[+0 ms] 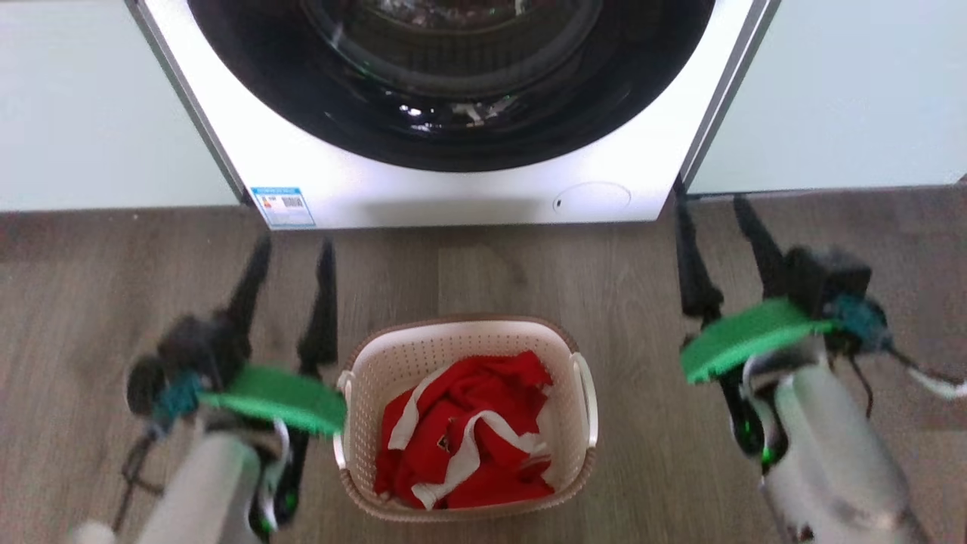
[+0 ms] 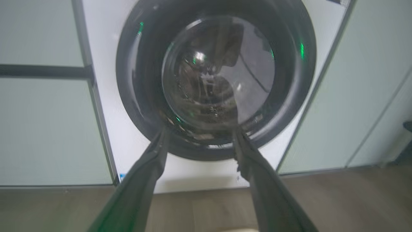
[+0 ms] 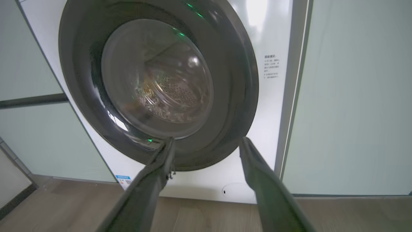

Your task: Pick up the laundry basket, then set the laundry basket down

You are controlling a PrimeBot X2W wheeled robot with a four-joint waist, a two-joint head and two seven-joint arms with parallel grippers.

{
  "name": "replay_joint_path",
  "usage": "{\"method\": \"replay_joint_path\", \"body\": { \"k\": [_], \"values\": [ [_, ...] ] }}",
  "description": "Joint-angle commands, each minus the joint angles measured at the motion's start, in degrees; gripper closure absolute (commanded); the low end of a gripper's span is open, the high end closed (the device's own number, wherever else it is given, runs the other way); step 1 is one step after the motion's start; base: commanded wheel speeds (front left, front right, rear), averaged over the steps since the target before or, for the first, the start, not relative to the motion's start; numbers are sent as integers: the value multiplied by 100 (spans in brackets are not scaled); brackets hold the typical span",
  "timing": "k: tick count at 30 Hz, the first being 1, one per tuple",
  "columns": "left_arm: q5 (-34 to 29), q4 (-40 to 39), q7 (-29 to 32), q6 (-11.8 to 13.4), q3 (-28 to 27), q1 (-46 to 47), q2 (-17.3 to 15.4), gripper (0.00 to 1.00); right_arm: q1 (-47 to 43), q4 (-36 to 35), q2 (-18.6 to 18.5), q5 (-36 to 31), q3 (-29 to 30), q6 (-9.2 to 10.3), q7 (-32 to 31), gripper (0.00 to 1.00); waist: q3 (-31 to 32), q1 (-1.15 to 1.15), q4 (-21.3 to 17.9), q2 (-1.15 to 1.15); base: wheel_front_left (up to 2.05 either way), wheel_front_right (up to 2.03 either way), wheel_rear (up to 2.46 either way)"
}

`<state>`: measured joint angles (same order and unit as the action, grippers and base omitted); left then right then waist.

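Washing machine: white front-loader, door closed. Laundry basket: on the wood floor directly before the machine, upright, holding a red-and-white garment. Left gripper: before the machine's left corner, fingers parted, holding nothing. Right gripper: before the machine's right corner, fingers parted, holding nothing.
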<state>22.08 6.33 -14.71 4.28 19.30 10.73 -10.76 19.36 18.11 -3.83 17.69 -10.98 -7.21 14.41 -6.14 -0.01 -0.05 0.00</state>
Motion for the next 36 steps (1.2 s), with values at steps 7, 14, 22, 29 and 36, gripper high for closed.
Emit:
{"method": "replay_joint_path", "body": {
  "k": [7, 14, 22, 29, 36],
  "values": [
    [-505, -338, -29, -239, -588, -652, 272, 0, -658, -516, 95, -156, 131, -28, 58, 0, 211, 1, 13, 0, 0, 0, 0],
    [-857, -500, -29, -478, -1006, -1264, 622, 0, -1254, -705, 95, -133, 203, -28, 58, 0, 362, 1, 49, 0, 0, 0, 0],
    [-1034, -447, -29, -766, -1283, -1366, 764, 0, -1516, -840, 95, -174, 186, -28, 59, 0, 473, 1, 150, 0, 0, 0, 0],
    [-1085, -438, -29, -854, -1357, -1357, 783, 0, -1492, -876, 95, -153, 217, -28, 59, 0, 454, 1, 155, 0, 0, 0, 0],
    [-994, -426, -29, -863, -1348, -1350, 787, 0, -1496, -879, 95, -105, 240, -28, 59, 0, 424, 1, 126, 0, 0, 0, 0]
  ]
}}
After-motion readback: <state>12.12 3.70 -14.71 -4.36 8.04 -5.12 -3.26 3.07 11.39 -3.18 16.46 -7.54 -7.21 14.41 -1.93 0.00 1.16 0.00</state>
